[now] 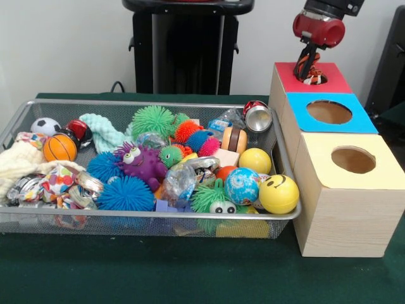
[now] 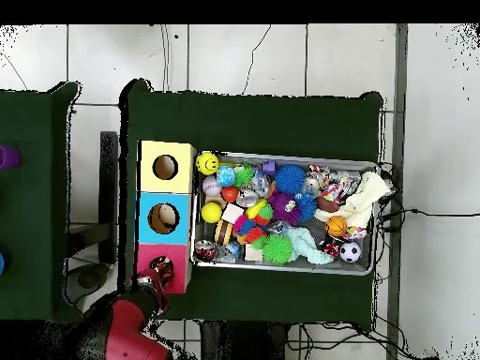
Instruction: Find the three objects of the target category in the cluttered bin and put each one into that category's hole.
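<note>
My gripper [image 1: 309,68] hangs over the red-topped section [image 1: 337,76] of the wooden sorting box, right at its hole. It is shut on a striped orange, black and white toy [image 1: 314,78], whose lower end sits in the hole's mouth. In the overhead view the gripper [image 2: 161,273] covers most of the red hole [image 2: 167,266]. The mesh bin [image 1: 145,104] to the left holds several toys: a smiley ball [image 1: 278,193], a purple monster [image 1: 140,163], a green spiky ball [image 1: 152,120], a small basketball [image 1: 60,147] and a soccer ball [image 1: 45,126].
The blue hole [image 1: 329,112] and the yellow hole [image 1: 353,159] stand uncovered in front of the red one. The box touches the bin's right end. A metal tin [image 1: 258,118] leans in the bin's corner nearest the red section. Green cloth [image 1: 190,272] covers the table.
</note>
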Available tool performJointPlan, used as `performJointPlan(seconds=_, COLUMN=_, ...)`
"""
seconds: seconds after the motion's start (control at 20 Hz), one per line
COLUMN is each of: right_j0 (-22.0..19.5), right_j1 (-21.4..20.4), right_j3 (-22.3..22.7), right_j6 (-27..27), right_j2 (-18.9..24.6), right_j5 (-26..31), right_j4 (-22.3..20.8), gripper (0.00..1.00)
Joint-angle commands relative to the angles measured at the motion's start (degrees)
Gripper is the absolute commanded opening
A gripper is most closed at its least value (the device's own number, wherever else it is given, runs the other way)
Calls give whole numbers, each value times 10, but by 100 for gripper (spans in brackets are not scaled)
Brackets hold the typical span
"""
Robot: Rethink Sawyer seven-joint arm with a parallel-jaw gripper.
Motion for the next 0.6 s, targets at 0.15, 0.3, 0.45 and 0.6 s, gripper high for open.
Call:
performJointPlan(seconds=0.15, right_j0=-8, right_j1=77, right_j3=-12, right_j6=134, right_j2=92, right_j5=-13, right_j4=30, gripper=100)
performJointPlan(seconds=0.3, right_j0=-10, right_j1=72, right_j3=-8, right_j6=136, right_j2=92, right_j5=-13, right_j4=35, gripper=100)
performJointPlan(seconds=0.45, right_j0=-23, right_j1=62, right_j3=1, right_j6=137, right_j2=103, right_j5=-22, right_j4=32, gripper=100)
performJointPlan(seconds=0.6, right_j0=-40, right_j1=56, right_j3=9, right_j6=148, right_j2=122, right_j5=-48, right_j4=20, gripper=100)
